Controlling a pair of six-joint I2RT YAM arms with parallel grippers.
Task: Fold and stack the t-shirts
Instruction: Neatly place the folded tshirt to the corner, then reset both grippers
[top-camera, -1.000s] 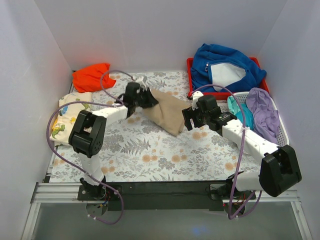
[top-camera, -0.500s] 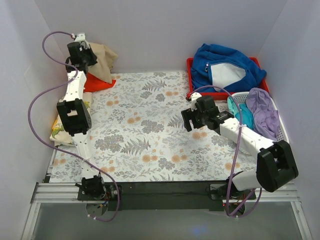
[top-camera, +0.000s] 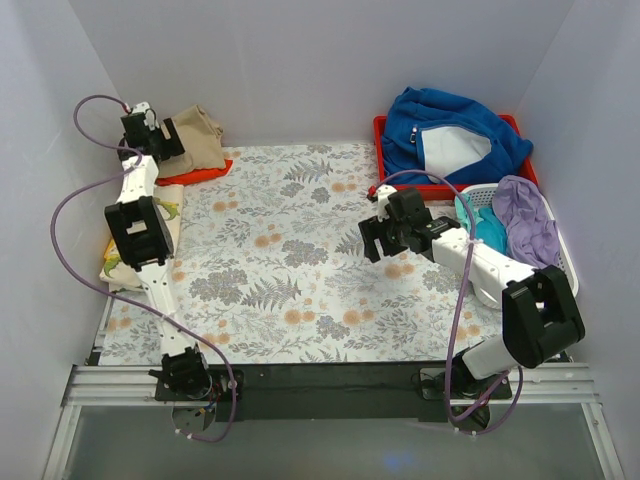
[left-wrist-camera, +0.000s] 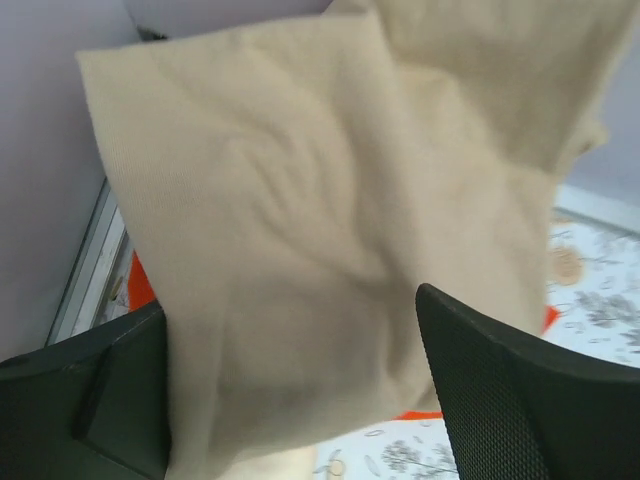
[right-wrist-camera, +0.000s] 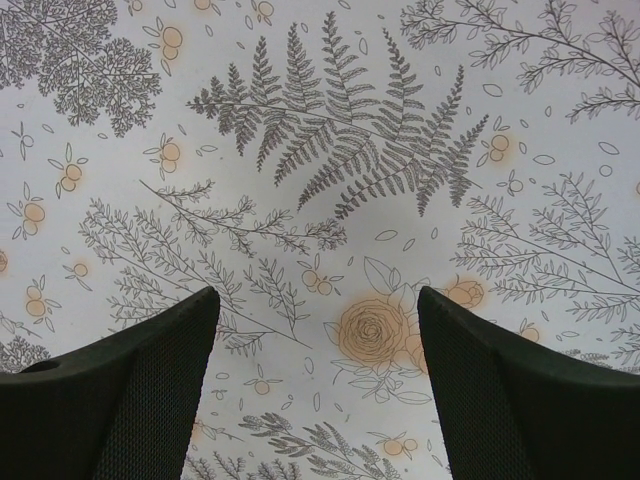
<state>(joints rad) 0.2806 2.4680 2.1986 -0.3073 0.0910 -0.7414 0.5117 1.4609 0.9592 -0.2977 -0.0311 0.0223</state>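
The tan t-shirt (top-camera: 197, 137) lies folded in the far left corner, on top of the orange t-shirt (top-camera: 207, 171), of which only an edge shows. My left gripper (top-camera: 166, 141) is at the tan shirt's left edge. In the left wrist view its fingers (left-wrist-camera: 500, 390) stand wide apart, open, with the tan t-shirt (left-wrist-camera: 320, 200) filling the space between and beyond them. The cream dinosaur-print t-shirt (top-camera: 113, 264) lies by the left wall, partly under the left arm. My right gripper (top-camera: 372, 238) hovers open over the floral tablecloth (right-wrist-camera: 320, 150), with nothing between its fingers.
A bulky blue fleece (top-camera: 450, 140) fills the red tray (top-camera: 381, 133) at the back right. A white basket (top-camera: 566, 262) on the right holds purple cloth (top-camera: 525, 220) and teal cloth (top-camera: 480, 226). White walls close in the back and both sides.
The left arm carried the tan shirt from the table's middle to the far left corner, lowered it onto the orange shirt, and its jaws have opened. The right gripper barely moved.
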